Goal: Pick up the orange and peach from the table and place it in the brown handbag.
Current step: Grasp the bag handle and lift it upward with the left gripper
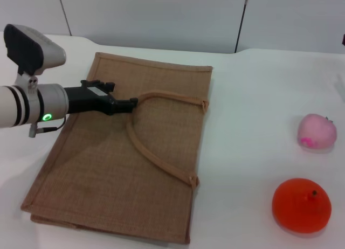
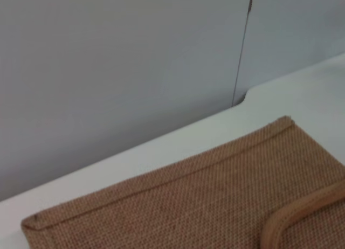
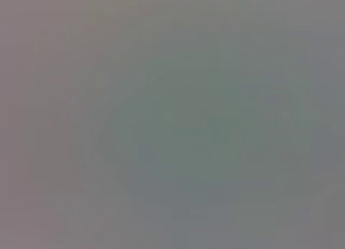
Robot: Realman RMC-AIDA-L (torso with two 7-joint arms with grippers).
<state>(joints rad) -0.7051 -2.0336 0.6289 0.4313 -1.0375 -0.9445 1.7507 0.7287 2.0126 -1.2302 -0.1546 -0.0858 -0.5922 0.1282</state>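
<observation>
White tabletop [image 1: 253, 98] is carrying the brown handbag [image 1: 108, 173], which is lying flat toward its left edge, while the peach [image 1: 317, 131] and the orange [image 1: 301, 205] are sitting near the right edge, the orange closer to the front. Left gripper [image 1: 129, 104] is reaching over the bag, its fingers at the arched handle [image 1: 161, 163]; whether they are gripping cannot be told
</observation>
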